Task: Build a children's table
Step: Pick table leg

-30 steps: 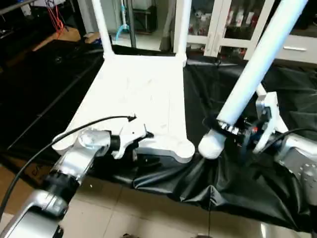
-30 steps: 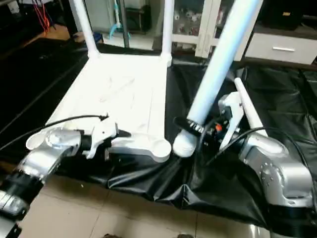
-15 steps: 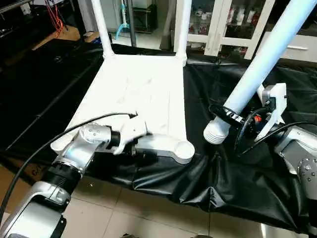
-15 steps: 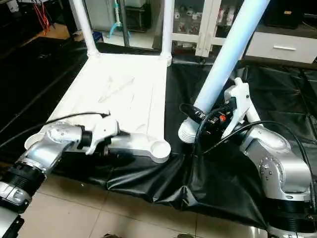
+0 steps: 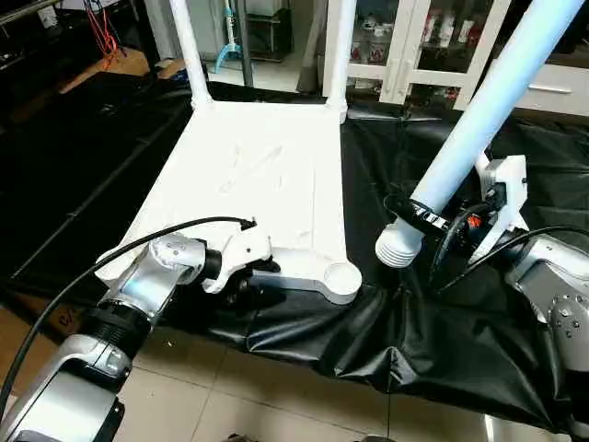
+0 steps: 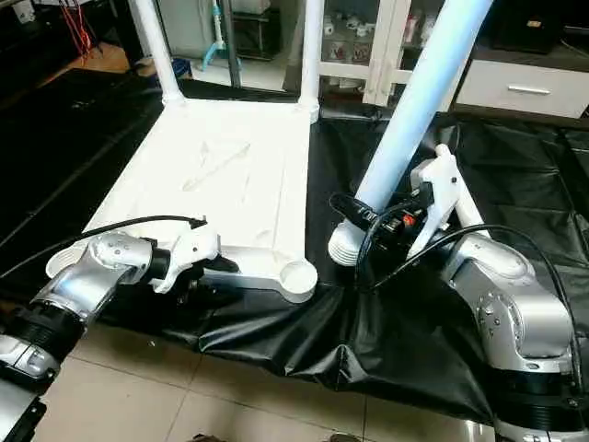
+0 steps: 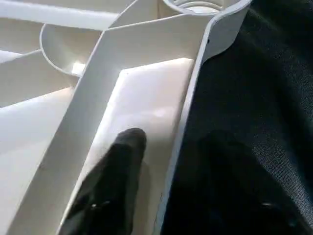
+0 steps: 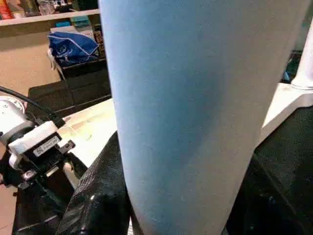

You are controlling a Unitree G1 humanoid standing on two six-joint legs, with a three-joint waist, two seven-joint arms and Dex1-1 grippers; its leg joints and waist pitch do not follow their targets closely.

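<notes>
We seem to be in a lab or workshop: a white cabinet with glass doors (image 5: pixel 414 41) holding bottles, red wires (image 5: pixel 103 32) hanging over a dark bench, a black sheet (image 5: pixel 442 322) spread as a work surface, and a tiled floor (image 5: pixel 239 396).

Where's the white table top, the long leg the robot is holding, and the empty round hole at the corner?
table top (image 5: pixel 267 175), left eye view, flat middle.
held leg (image 5: pixel 479 120), left eye view, mid tube.
corner socket (image 5: pixel 342 274), left eye view, open ring.

black cloth (image 5: pixel 442 341) over tiled floor (image 5: pixel 239 405), glass-door cabinet (image 5: pixel 414 46) behind.
</notes>
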